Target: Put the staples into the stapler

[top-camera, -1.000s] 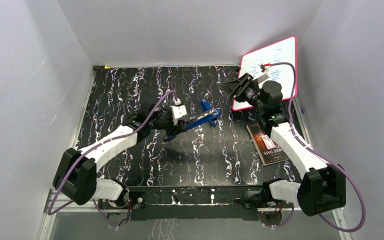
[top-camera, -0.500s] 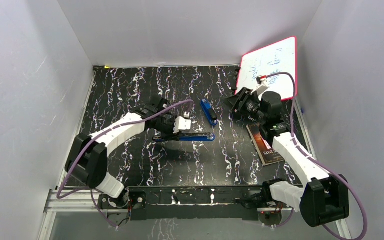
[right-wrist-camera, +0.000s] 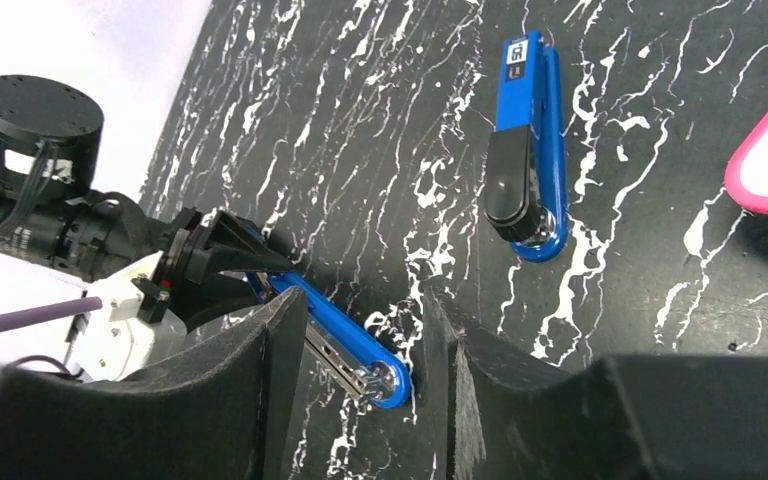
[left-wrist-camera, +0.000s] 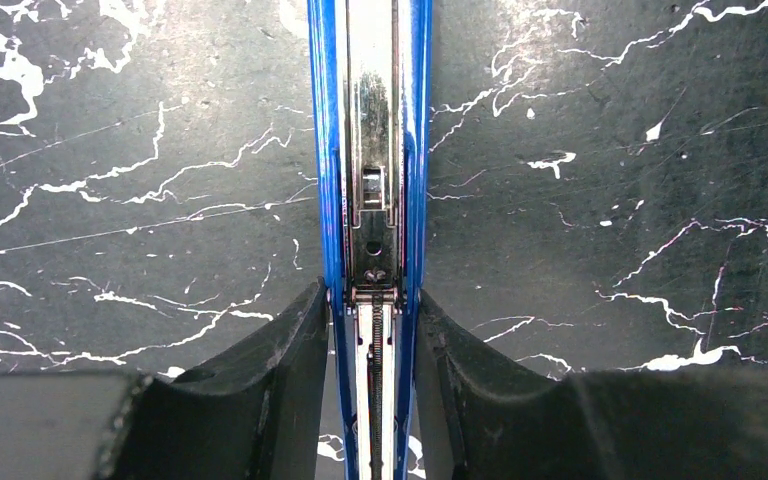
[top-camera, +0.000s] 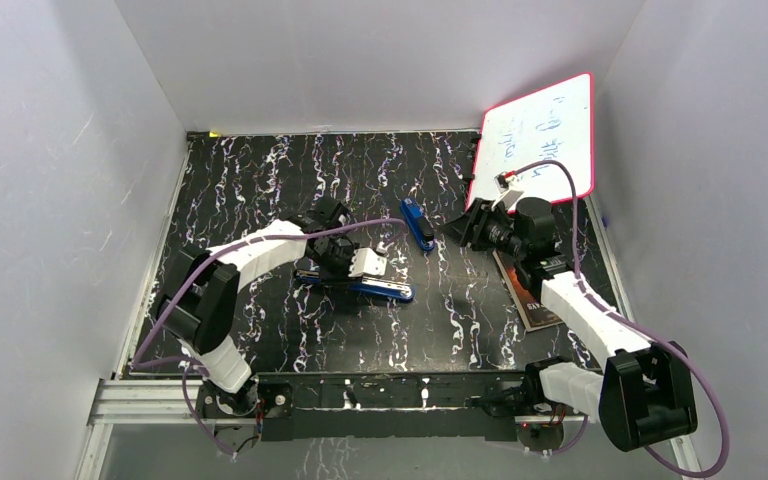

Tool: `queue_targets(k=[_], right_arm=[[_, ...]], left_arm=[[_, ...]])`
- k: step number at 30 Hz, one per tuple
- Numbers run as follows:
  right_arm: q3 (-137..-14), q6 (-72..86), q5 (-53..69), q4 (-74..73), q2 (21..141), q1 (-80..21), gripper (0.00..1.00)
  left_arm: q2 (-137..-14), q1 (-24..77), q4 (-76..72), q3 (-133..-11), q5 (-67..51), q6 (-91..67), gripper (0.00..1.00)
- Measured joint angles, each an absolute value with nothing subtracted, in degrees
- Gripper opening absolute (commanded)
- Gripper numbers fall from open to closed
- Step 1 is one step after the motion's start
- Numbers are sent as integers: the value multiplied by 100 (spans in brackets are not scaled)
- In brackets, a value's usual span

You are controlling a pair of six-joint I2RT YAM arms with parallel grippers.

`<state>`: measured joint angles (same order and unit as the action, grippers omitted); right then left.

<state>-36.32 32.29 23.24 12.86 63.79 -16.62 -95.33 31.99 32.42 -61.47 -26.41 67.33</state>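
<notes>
On the black surface [left-wrist-camera: 610, 150], the left claw [left-wrist-camera: 372, 310] clamps the opened stapler [left-wrist-camera: 372, 150]; the right claw [right-wrist-camera: 355, 330] gapes empty; loading remains.

The table [top-camera: 250, 180] in front of me has a black top veined with white, like marble, and pale walls [top-camera: 360, 60] close it in on three sides. Near its middle an open blue stapler [top-camera: 388, 291] stretches out lengthwise, its bright metal channel and spring facing up. I cannot tell whether it rests on the top or hangs just above it. Behind it, toward my right, a closed blue stapler [top-camera: 418, 224] with a black piece on its upper side lies flat, apart from the first. A pink-framed whiteboard [top-camera: 545, 120] leans in the far right corner. Nearer than the board, a dark booklet [top-camera: 523, 300] lies flat by the right edge, partly covered from above.
</notes>
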Motion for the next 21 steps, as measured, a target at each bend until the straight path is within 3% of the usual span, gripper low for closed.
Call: queue_targets(k=[8, 18, 21], right_arm=[[-3562, 2838, 2228, 1243, 6528, -1741, 55], [-3288, 2532, 1806, 1313, 6510, -2082, 56], [-3286, 2318, 1710, 1385, 6501, -2248, 56]], left_arm=[[-9585, 3253, 3262, -6147, -2582, 6737, 36], [-9564, 3253, 3146, -6145, -2609, 6606, 40], [-9330, 3240, 2877, -6055, -2665, 6289, 48]])
